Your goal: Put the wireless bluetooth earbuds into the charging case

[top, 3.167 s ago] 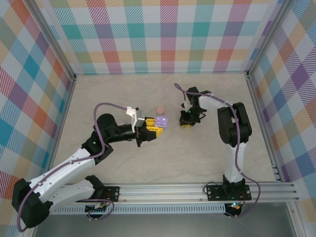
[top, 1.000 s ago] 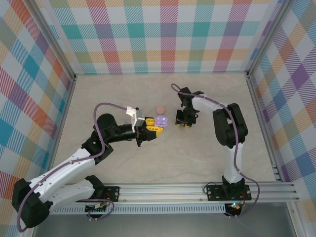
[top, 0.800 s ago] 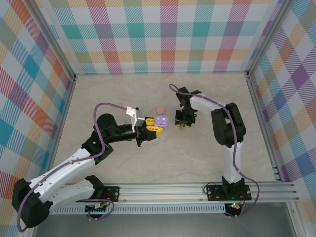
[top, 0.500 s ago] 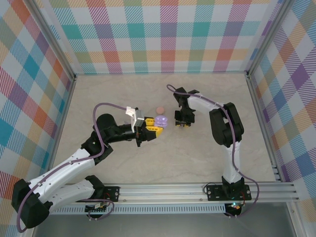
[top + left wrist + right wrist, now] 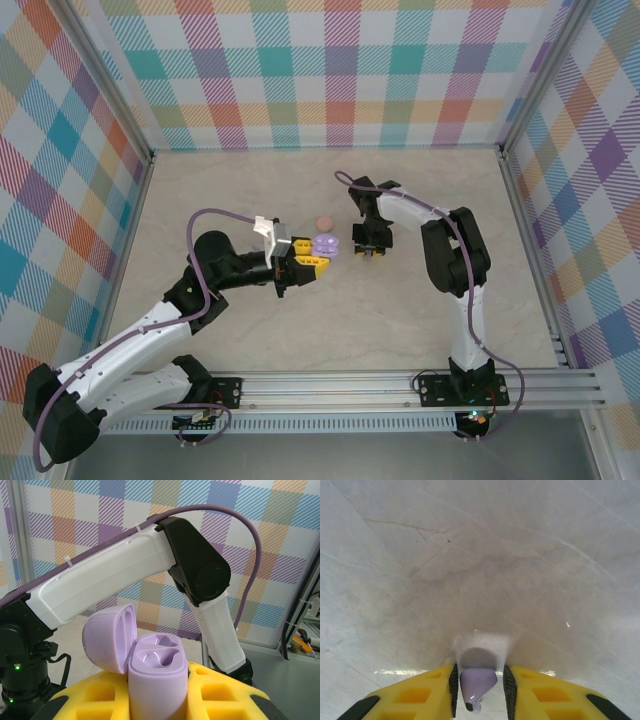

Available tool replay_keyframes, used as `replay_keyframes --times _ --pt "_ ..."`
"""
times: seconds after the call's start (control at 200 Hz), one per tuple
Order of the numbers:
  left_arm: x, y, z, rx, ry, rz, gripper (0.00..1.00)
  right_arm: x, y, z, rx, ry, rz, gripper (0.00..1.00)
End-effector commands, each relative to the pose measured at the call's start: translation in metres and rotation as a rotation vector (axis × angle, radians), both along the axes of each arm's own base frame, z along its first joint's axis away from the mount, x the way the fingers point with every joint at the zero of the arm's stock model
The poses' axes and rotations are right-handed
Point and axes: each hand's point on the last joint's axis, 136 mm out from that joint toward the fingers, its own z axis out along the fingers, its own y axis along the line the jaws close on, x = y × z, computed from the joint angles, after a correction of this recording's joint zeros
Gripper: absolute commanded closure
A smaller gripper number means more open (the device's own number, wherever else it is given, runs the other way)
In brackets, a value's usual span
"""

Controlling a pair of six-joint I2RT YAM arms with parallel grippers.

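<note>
Overhead, the left arm [image 5: 150, 325] reaches to the middle of the tabletop [image 5: 250, 190], and its jaws are closed on the purple charging case [image 5: 326, 244], which is open. A small pink round piece [image 5: 323, 222] lies on the tabletop just beyond the case. The right arm [image 5: 458, 255] bends in from the other side. Its jaws point down near the case but apart from it, and what lies between them is too small to tell from here.

From the left wrist, the yellow left jaws clamp the purple charging case [image 5: 157, 680] upright by its sides. Its lid [image 5: 110, 637] is hinged back to the left, and two moulded wells [image 5: 157, 650] show in the body. The right arm [image 5: 150, 565] crosses behind it.

From the right wrist, the right jaws stand narrowly open around a purple earbud [image 5: 476, 682] over the pale tabletop [image 5: 470, 555].
</note>
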Motion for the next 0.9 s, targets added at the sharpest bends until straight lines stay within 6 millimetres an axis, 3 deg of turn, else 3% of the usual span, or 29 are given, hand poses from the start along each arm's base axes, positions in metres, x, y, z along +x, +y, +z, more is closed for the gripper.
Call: replay_keyframes --times 0.0,0.51,0.895 --pt "-0.009 0.000 0.004 -0.011 -0.021 -0.017 1.00 0.016 0.007 -0.018 -0.009 -0.039 0.018 0.68" --pt "-0.009 0.000 0.003 -0.010 -0.018 -0.019 1.00 0.019 0.008 -0.023 -0.014 -0.038 0.022 0.79" --pt "0.000 0.000 -0.011 0.031 0.014 0.029 1.00 0.017 0.012 0.011 0.089 -0.174 0.045 0.83"
